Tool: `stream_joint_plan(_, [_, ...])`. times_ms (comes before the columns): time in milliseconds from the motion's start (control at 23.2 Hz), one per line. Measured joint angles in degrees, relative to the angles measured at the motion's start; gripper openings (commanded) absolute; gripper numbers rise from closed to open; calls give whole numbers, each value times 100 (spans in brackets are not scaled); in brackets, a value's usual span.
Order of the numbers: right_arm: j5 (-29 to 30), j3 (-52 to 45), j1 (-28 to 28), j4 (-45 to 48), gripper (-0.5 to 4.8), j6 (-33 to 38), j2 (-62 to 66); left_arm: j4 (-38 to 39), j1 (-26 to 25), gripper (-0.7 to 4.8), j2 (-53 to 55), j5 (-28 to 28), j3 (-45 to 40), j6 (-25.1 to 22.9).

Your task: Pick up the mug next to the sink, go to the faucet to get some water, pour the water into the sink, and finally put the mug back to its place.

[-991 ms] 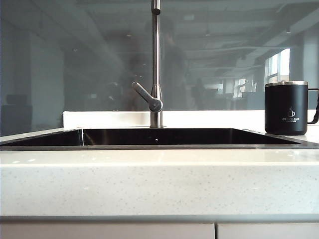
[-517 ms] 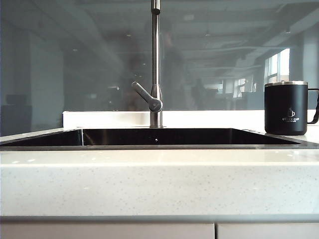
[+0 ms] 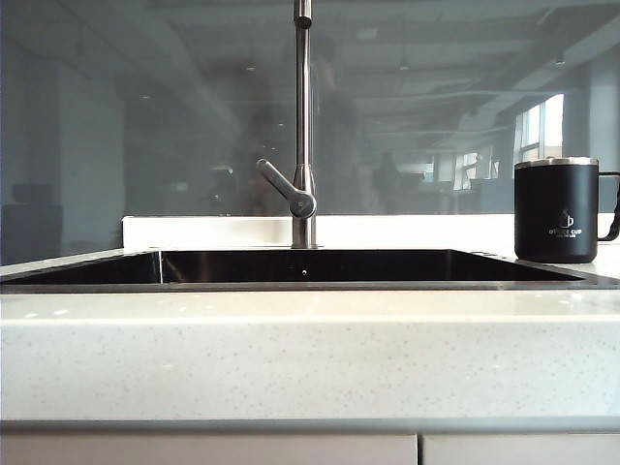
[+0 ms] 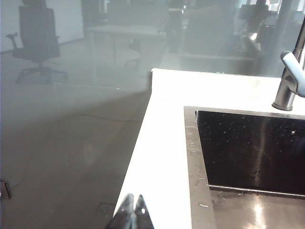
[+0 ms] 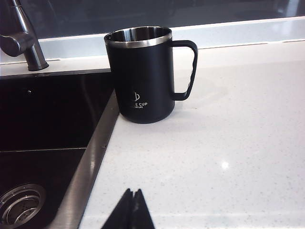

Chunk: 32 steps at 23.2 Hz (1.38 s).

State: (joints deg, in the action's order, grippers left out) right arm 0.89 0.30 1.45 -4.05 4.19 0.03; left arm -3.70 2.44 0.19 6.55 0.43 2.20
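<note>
The black mug (image 3: 556, 210) with a steel rim stands upright on the white counter at the right of the sink (image 3: 310, 265); its handle points away from the basin. The faucet (image 3: 303, 126) rises behind the sink's middle, lever angled to the left. In the right wrist view the mug (image 5: 141, 74) stands by the sink's edge (image 5: 97, 143), well ahead of my right gripper (image 5: 132, 193), which is shut and empty. My left gripper (image 4: 134, 199) is shut too, over the counter's outer edge beside the sink (image 4: 248, 148), with the faucet (image 4: 289, 81) beyond. Neither gripper shows in the exterior view.
White speckled counter (image 3: 310, 339) runs along the front and round the basin. A glass pane (image 3: 145, 126) stands behind the sink. The drain (image 5: 19, 202) sits in the basin floor. Beyond the counter's left end the floor drops away (image 4: 62, 157).
</note>
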Motion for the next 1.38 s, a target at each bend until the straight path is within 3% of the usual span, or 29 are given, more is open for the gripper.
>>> stream_joint_plan(1379, [0, -2, 0, 0, -7, 0, 0, 0, -28, -6, 0, -120, 0, 0])
